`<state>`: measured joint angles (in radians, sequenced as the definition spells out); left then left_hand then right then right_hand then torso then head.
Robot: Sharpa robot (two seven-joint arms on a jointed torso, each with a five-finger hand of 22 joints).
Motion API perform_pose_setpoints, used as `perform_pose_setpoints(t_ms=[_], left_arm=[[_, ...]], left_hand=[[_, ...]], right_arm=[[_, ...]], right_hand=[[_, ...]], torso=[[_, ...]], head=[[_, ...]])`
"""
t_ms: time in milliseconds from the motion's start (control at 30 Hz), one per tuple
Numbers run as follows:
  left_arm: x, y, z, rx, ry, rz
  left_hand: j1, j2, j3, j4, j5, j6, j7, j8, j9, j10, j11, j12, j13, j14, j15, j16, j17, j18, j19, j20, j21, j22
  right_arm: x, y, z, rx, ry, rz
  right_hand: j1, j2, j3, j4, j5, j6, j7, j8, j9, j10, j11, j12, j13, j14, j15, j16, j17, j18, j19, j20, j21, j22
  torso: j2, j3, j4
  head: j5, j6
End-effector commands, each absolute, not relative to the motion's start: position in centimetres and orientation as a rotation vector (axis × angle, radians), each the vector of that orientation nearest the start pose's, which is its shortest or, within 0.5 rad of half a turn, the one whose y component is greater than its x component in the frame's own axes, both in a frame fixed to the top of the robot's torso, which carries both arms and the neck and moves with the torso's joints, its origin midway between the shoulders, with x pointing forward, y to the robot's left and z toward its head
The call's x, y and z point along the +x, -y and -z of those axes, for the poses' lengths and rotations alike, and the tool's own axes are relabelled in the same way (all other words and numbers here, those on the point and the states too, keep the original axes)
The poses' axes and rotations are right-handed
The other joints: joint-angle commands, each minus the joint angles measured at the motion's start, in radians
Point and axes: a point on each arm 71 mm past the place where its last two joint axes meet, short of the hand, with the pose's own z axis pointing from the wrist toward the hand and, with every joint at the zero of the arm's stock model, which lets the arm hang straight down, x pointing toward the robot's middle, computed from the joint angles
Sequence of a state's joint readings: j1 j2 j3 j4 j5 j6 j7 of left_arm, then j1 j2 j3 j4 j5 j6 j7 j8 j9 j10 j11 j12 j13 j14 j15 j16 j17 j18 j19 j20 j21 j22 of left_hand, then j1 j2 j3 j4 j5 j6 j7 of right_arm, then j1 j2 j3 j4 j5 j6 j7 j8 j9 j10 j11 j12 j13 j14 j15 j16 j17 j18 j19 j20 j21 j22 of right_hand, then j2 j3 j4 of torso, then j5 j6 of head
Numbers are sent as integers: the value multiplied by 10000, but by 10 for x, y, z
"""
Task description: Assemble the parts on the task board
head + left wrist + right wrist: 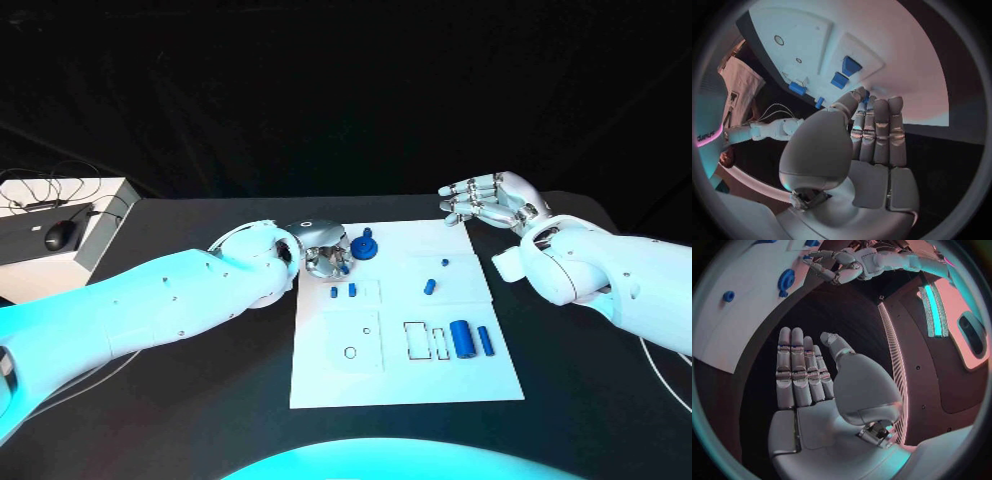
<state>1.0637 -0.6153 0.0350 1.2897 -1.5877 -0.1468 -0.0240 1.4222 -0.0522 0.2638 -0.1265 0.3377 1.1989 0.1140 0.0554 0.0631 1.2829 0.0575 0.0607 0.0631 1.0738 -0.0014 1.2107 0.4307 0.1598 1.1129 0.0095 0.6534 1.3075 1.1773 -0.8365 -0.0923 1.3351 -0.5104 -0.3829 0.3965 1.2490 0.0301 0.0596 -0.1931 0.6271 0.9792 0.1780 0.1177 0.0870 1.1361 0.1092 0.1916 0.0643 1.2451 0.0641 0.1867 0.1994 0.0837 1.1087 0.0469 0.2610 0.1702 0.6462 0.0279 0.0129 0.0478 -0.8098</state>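
Both white arms are reaching in over the black surface [173,420], and between them the white task board [411,375] is lying flat at the middle.

Little of the assembly looks done. Most blue parts are lying loose on the board:
- a large cylinder [462,339] beside a slimmer bar [486,340] near the rectangular slots;
- a round knob piece [364,245] at the far edge;
- two short pegs [343,291] and a small slanted piece [430,286] in the middle;
- the oval hole [351,352] is sitting unfilled.

As for the hands, the left hand [320,252] is hovering at the board's far left corner, fingers [879,130] closed around a small blue piece. The right hand [490,200] is waiting beyond the far right corner, fingers [798,365] extended and released, well apart from every part.
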Motion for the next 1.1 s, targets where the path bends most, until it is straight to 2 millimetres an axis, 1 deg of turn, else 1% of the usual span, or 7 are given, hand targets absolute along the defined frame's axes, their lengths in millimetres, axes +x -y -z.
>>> perform_pose_setpoints(t_ms=[33, 467, 567, 667, 767, 900, 1100], left_arm=[[497, -141, 253, 3458, -18542, 6635], [497, -139, 256, 3569, -18842, 6458], [497, -139, 256, 3596, -18856, 6459], [497, -140, 256, 3613, -18825, 6483], [497, -140, 255, 3633, -18785, 6519], [496, -140, 255, 3661, -18776, 6545], [496, -140, 255, 3670, -18730, 6580]], left_hand=[[-12, -97, -19, 68, -12, -31, 25, 64, 5, -26, 51, 19, 9, 22, 23, -37, 17, 103, 14, -4, -66, 129], [4, -94, -14, 72, -21, -48, 23, 65, 6, -39, 55, 21, 10, -3, 28, -30, 35, 101, 5, 0, -77, 134], [-6, -108, -39, 78, -31, -19, -10, 72, 9, -5, 34, 29, 14, -11, 19, -26, 42, 97, -2, 3, -83, 135], [-10, -117, -181, 99, -31, 146, -103, 64, 9, 152, -51, 28, 18, 24, -47, -11, 56, 80, 18, -21, -97, 125], [34, -112, -315, 95, -36, 210, -145, 73, 13, 224, -94, 46, 25, 26, -70, 17, 89, 46, 31, -54, -116, 120], [9, -122, -431, 128, -32, 214, -165, 75, 14, 185, -86, 47, 24, -18, -52, 16, 114, 10, 21, -64, -155, 109], [-26, -182, -526, 159, -25, 100, -178, 70, 10, 165, -83, 57, 26, -54, -46, 21, 136, -13, 22, -67, -208, 91]], right_arm=[[507, 257, 209, 6035, -14930, -11838], [507, 257, 209, 6036, -14934, -11841], [507, 257, 209, 6037, -14936, -11839], [507, 257, 209, 6036, -14934, -11840], [507, 257, 209, 6038, -14932, -11834], [507, 257, 209, 6039, -14932, -11831], [507, 258, 209, 6046, -14931, -11817]], right_hand=[[27, 33, -4, 51, 59, -6, 78, -54, -14, 33, 4, -45, -15, 34, -16, -48, -9, -123, -53, -7, 61, 12], [27, 33, -4, 51, 59, -6, 78, -54, -14, 33, 4, -45, -15, 34, -16, -48, -9, -123, -53, -7, 61, 12], [27, 33, -4, 51, 59, -6, 78, -54, -14, 33, 4, -45, -15, 34, -16, -48, -9, -123, -53, -7, 61, 12], [27, 33, -4, 51, 59, -6, 78, -54, -14, 33, 4, -45, -15, 34, -16, -48, -9, -123, -53, -7, 61, 12], [27, 33, -4, 51, 59, -6, 78, -54, -14, 33, 4, -45, -15, 34, -16, -48, -9, -123, -53, -7, 61, 12], [27, 33, -4, 51, 59, -6, 78, -54, -14, 33, 4, -45, -15, 34, -16, -48, -9, -123, -53, -7, 61, 12], [24, 42, 19, 75, 65, -8, 78, -55, -13, 29, 4, -46, -16, 35, -16, -50, -10, -122, -54, -5, 61, 21]], torso=[[1, 4, -4], [0, 3, -2], [2, 2, 5], [-1, 2, 3], [-3, -1, 1], [-1, -1, 6], [5, -2, 4]], head=[[-6, -1], [-13, -18], [-18, -25], [-15, -27], [-30, -23], [-45, -22], [-26, -31]])
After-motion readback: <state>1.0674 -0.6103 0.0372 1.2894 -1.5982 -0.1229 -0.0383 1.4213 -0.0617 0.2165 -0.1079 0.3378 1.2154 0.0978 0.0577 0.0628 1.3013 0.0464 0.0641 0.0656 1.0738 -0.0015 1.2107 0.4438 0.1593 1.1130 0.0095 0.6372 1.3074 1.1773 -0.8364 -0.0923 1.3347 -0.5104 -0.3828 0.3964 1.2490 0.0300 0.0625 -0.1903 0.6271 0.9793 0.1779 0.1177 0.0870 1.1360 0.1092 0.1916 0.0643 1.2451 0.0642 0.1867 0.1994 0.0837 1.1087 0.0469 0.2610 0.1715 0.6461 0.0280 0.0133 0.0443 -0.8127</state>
